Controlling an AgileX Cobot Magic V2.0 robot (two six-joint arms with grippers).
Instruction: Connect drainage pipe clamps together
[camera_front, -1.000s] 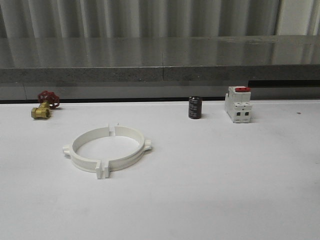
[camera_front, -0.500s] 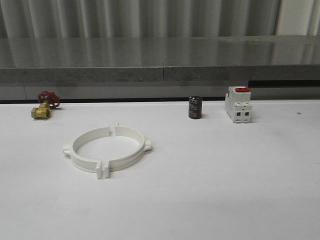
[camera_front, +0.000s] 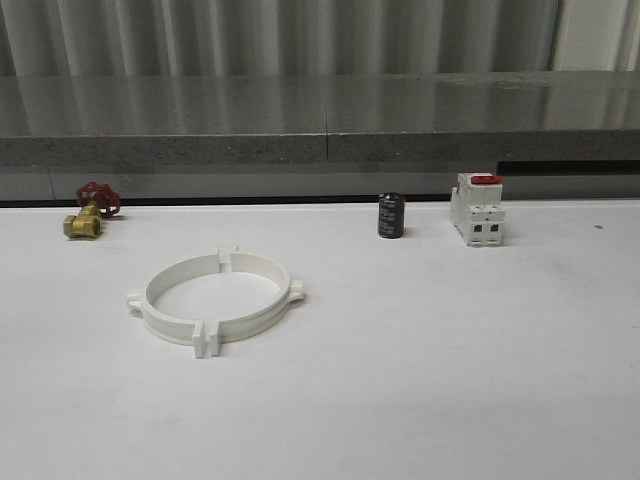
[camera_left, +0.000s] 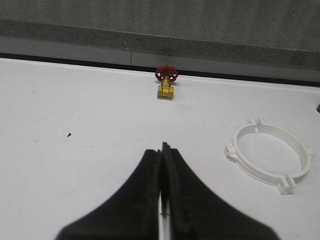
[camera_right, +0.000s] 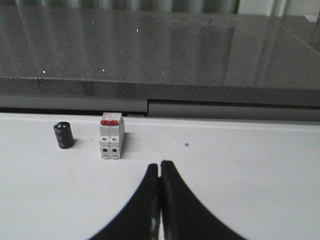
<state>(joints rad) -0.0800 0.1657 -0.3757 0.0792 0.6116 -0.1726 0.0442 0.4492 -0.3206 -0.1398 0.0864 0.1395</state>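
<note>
The two white drainage pipe clamps (camera_front: 214, 299) lie flat on the white table, left of centre, set end to end as one low ring with tabs sticking out; the same ring (camera_left: 270, 155) shows in the left wrist view. My left gripper (camera_left: 161, 148) is shut with nothing between its black fingers, hanging over bare table well apart from the ring. My right gripper (camera_right: 160, 165) is also shut and empty, above bare table some way in front of the breaker.
A brass valve with a red handwheel (camera_front: 88, 212) sits at the back left. A black cylinder (camera_front: 390, 216) and a white breaker with a red top (camera_front: 476, 209) stand at the back right. A grey ledge (camera_front: 320, 150) runs along the table's far edge.
</note>
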